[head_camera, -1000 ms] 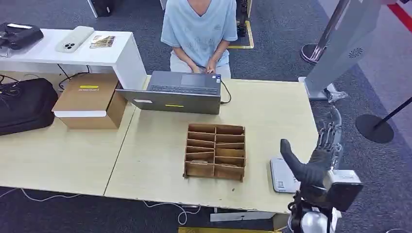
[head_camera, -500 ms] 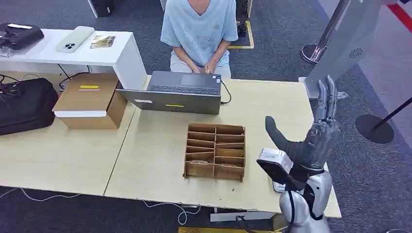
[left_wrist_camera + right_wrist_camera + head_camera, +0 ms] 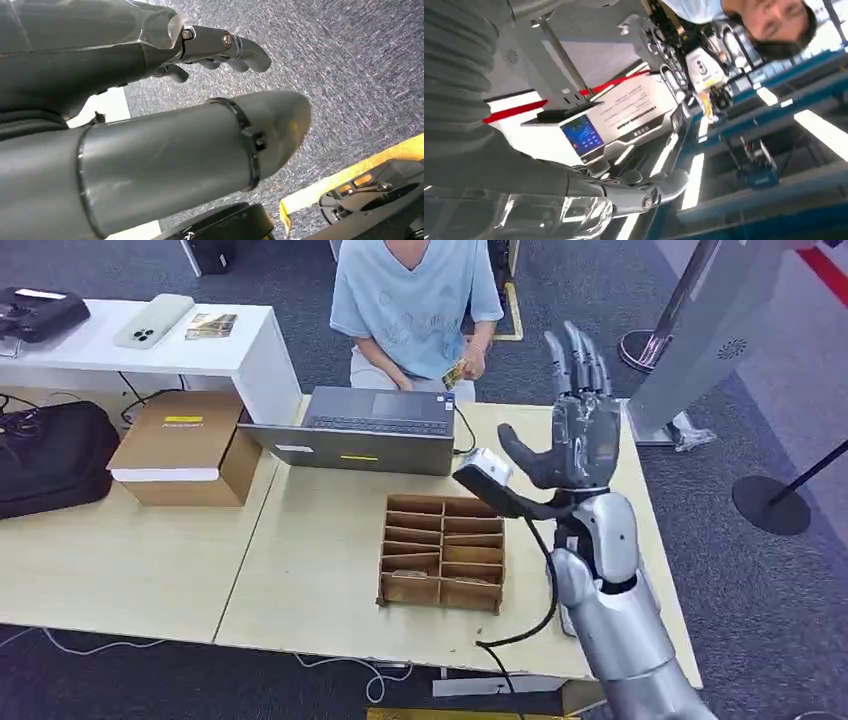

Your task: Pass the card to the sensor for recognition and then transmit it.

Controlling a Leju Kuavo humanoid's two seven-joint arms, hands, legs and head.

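Right hand (image 3: 575, 440) raised above the table's (image 3: 320, 570) far right part, palm away from the robot, fingers (image 3: 572, 355) straight up and spread wide, thumb out to its left — nothing held; silver forearm rising from the lower right corner of the head view; the wrist camera block juts out just left of the wrist; beyond the fingertips and a little left, a seated person (image 3: 415, 300) in a light blue shirt holds a small card (image 3: 457, 373) in one hand, well apart from the robot's fingers; left of the hand and nearer, a wooden compartment organiser (image 3: 443, 552) on the table; further left and beyond, an open laptop (image 3: 372, 430); far left, a cardboard box (image 3: 185, 445). Left hand (image 3: 150, 150) hangs over grey carpet — thumb extended, fingers loosely curled, holding nothing.
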